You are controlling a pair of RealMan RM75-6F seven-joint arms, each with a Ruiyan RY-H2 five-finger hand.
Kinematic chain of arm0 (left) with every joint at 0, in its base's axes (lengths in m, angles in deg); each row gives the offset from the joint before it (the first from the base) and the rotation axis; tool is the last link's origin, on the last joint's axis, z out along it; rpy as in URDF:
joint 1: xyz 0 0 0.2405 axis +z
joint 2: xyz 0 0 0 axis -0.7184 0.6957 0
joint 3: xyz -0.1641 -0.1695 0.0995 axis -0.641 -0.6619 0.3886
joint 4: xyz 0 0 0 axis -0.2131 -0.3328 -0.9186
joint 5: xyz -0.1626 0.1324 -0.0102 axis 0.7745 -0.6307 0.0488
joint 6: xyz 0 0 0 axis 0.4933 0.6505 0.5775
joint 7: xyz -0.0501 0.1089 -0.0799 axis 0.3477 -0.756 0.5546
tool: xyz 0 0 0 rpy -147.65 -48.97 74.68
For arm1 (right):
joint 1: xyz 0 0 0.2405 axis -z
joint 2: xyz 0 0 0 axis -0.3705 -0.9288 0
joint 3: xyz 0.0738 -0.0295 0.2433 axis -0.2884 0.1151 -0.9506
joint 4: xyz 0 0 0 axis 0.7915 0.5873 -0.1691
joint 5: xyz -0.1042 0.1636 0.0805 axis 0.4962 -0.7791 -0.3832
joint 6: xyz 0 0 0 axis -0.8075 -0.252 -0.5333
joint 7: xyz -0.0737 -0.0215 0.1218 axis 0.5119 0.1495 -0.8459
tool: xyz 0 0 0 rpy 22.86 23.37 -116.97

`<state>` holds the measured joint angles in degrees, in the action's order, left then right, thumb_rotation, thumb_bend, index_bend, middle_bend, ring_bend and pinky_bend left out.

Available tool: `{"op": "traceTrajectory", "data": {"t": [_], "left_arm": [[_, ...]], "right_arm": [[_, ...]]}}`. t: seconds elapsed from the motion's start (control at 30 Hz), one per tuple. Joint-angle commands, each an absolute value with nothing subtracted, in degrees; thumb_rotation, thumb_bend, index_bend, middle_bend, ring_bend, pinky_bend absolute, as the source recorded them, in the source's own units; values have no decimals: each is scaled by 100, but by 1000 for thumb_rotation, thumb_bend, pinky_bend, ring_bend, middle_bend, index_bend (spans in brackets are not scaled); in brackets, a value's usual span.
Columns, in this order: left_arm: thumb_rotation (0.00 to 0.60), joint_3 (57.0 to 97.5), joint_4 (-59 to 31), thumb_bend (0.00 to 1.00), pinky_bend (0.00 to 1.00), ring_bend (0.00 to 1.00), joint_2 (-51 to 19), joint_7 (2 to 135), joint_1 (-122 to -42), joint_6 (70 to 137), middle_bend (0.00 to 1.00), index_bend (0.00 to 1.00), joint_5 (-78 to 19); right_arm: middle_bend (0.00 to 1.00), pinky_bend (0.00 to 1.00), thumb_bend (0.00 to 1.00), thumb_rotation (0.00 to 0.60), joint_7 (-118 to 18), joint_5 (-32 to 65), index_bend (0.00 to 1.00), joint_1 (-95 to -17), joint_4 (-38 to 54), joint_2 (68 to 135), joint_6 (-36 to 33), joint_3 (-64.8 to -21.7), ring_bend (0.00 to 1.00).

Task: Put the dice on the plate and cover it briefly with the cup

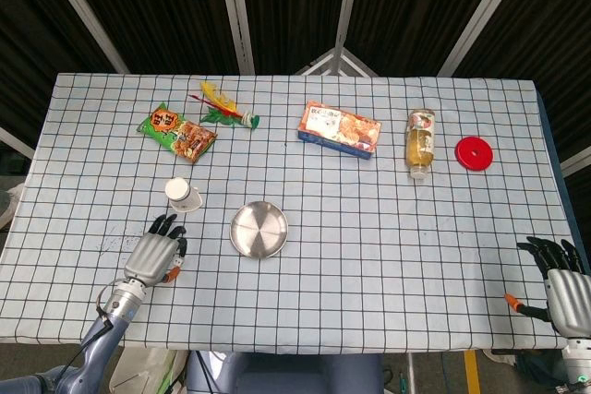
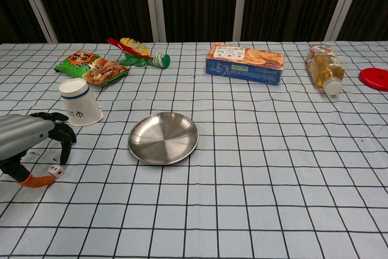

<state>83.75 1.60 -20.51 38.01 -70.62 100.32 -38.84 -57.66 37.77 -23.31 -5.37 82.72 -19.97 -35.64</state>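
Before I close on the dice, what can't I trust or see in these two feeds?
- Dice: tiny in the chest view, so contact with the left hand fingers is unclear; in the head view it is tiny too.
- Right hand: head view only, cut by the frame edge; absent from the chest view.
- Cup: stands upside down; its inside is not visible.

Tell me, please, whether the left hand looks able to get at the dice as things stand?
Probably yes. The left hand hangs right over the dice, its fingers curled down around it and nothing between them; the cup stands apart, further back.
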Motion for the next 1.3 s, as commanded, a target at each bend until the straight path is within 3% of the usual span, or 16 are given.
{"op": "traceTrajectory", "data": {"t": [0.03,0.57,1.0,1.13,1.3], "left_arm": [[600,8382,155,422,0,0,-2052,3822,-7063,10044,223,516,-3898],[600,8391,214,479,0,0,-2022,3993,-7032,10158,227,541,-3923],[600,8336,944,479,0,0,-1929,4587,-7206,10659,235,543,-5185],[600,8162,1040,484,0,0,-2129,4512,-7404,10499,237,544,-5159],[600,7795,521,491,0,0,-2715,4394,-7740,10382,238,545,-5133]], "right_arm": [[188,0,97,600,-5777,3780,248,-2333,-538,8270,-1988,-3560,126],[188,0,96,600,-5803,3758,248,-2329,-570,8240,-1964,-3556,126],[188,0,96,600,-5845,3779,248,-2319,-608,8213,-1996,-3559,126],[188,0,96,600,-5897,3771,248,-2299,-619,8185,-2030,-3568,126],[188,0,96,600,-5952,3773,248,-2284,-613,8166,-2041,-3564,126]]}}
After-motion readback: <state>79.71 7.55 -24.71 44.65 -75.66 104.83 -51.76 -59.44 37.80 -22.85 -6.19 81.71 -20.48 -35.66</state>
